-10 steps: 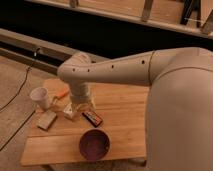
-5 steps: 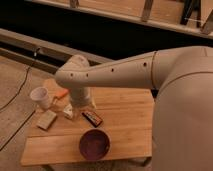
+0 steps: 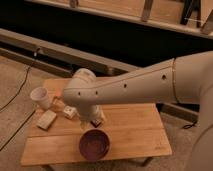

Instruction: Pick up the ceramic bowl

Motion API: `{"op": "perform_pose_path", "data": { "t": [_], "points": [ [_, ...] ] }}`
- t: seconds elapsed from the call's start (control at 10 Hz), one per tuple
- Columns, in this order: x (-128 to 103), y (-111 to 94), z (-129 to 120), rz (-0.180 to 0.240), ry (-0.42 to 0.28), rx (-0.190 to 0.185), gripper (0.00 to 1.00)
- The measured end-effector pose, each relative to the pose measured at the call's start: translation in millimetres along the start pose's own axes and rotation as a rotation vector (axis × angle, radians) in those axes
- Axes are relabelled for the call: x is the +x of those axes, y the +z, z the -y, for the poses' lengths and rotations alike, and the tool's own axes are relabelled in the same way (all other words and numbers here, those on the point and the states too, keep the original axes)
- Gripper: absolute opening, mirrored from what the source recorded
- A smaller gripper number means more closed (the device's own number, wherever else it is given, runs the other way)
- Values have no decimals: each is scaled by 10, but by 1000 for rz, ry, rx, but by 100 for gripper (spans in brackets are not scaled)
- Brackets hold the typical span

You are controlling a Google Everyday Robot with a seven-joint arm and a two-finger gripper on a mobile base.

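Just below your gripper, at the frame's lower centre, sat the ceramic bowl; that gripper gaped partly open, though whether it held anything, you could not tell.

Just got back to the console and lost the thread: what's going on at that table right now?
The robot's arm reaches in from the right over the wooden table. Its gripper points down just behind the ceramic bowl. The bowl sits near the front edge and has not been lifted yet. A white cup and a tan packet lie at the left end, away from the gripper.
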Motion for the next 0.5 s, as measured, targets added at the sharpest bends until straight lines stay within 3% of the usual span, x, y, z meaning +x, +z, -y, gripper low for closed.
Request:
{"op": "perform_pose_path", "data": {
  "t": [0.2,0.5],
  "points": [
    [125,123,77,14,51,-12,65],
    [3,320,149,79,105,-88,65]
  ]
}}
